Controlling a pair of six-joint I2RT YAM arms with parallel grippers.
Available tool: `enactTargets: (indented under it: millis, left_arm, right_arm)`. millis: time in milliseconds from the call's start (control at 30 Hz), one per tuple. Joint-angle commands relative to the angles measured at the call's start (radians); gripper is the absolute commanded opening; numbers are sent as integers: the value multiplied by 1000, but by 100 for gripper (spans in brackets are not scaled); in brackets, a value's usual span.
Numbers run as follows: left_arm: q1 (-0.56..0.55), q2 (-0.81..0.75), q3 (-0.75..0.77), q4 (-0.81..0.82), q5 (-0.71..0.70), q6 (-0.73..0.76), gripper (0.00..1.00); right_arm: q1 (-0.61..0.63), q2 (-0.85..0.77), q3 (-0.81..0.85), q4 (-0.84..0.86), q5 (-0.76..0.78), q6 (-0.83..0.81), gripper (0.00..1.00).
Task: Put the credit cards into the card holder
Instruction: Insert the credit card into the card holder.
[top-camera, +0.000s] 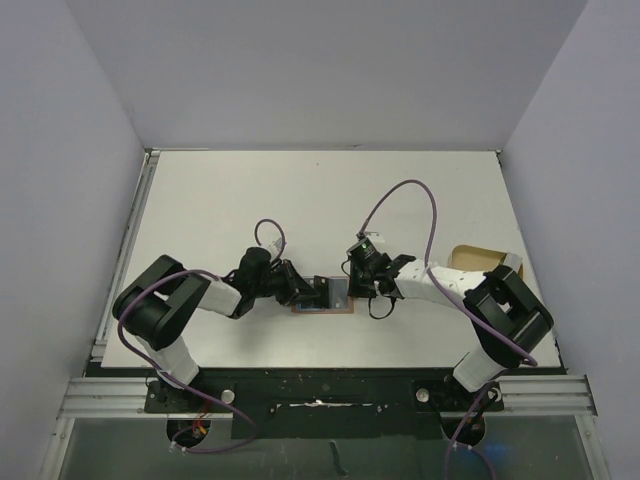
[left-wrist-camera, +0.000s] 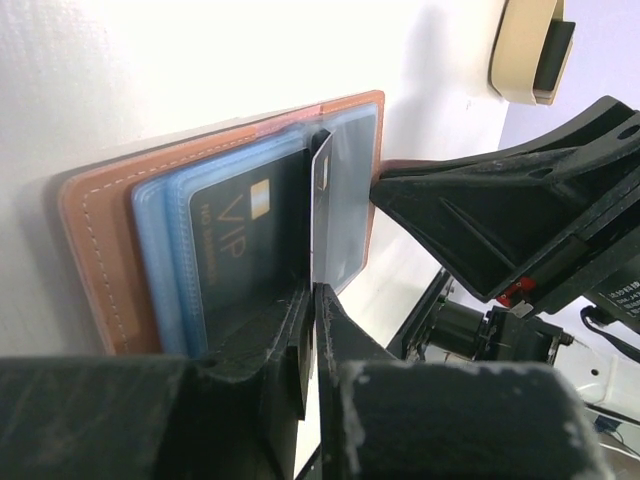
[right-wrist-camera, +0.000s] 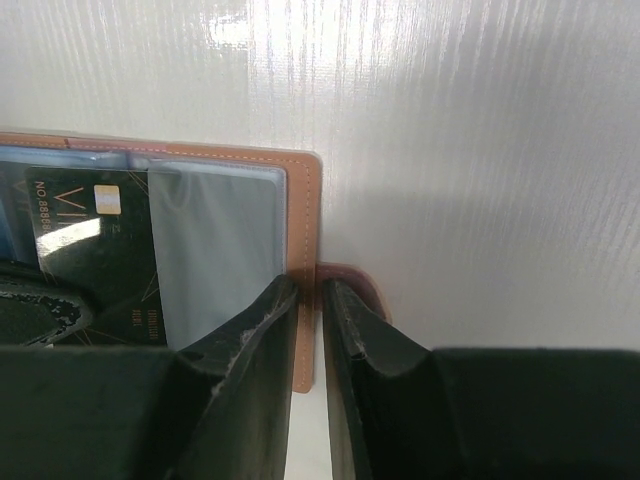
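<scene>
Currently, rate the task as roughly half done, as a judgement only. Locate the table (top-camera: 250, 200) first, then the holder (left-wrist-camera: 90, 270), spread open and flat on it toward the near edge, between both arms. Count the VIP card (left-wrist-camera: 235, 270) as seated, lying flat in the left pocket among blue plastic leaves. Count the second card (left-wrist-camera: 320, 210) as not yet seated: stands on edge over the fold, far end at the mouth of the clear right sleeve (right-wrist-camera: 215, 240). Read the left pincer (left-wrist-camera: 312, 295) as closed down narrow on that card's near end. Read the right pincer (right-wrist-camera: 310, 290) as almost closed, straddling the holder's right rim beside the tab (right-wrist-camera: 352, 272); cannot tell whether clamping or merely pressing down. Judge as remaining: tip the second card flat, slide it fully into the right pocket, release.

Treat the following as undetermined:
- Tray (top-camera: 478, 255) at the right: partly behind the right arm, contents not visible, so cannot rule out further cards.
- Holder in the top view: partly covered by both pincers.
- Depth of the second card's far end inside the sleeve.
- Stud: not found in any view.
</scene>
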Motion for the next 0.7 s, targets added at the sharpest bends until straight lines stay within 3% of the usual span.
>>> enactTargets:
  millis: [0, 233, 667]
  left_arm:
    - [-16, -24, -1, 42, -24, 2, 10]
    - [-17, -85, 56, -164, -105, 98, 31]
    - [-42, -117, 125, -350, -211, 177, 35]
  right_arm:
    - [11, -28, -22, -16, 19, 22, 18]
    - [11, -56, -28, -19, 32, 20, 18]
    - [11, -86, -66, 3, 28, 15, 17]
